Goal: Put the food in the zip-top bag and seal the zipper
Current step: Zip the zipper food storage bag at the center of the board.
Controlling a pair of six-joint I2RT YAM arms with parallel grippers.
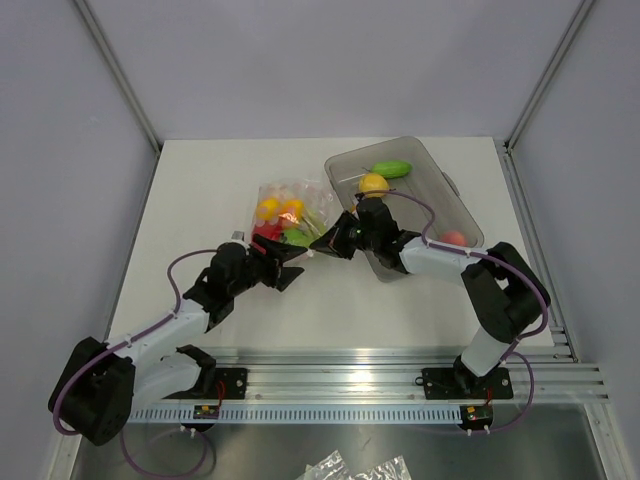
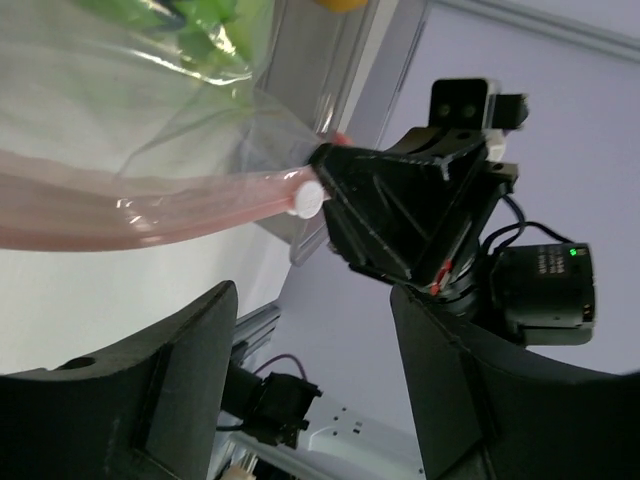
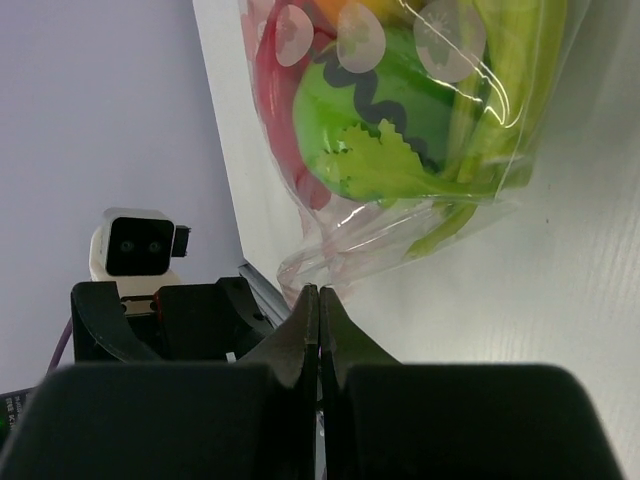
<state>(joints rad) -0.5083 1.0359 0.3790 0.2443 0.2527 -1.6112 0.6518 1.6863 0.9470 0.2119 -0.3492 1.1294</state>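
Note:
The zip-top bag lies at mid-table with yellow, orange, red and green food inside. My right gripper is shut on the near right end of the pink-red zipper. In the right wrist view its jaws pinch the bag's edge below a green toy. My left gripper is open and empty just left of it. Its fingers are spread below the zipper, with nothing between them.
A grey translucent tray stands at the back right, behind my right arm. It holds a green piece, a yellow piece and a red-orange piece. An aluminium rail runs along the near edge.

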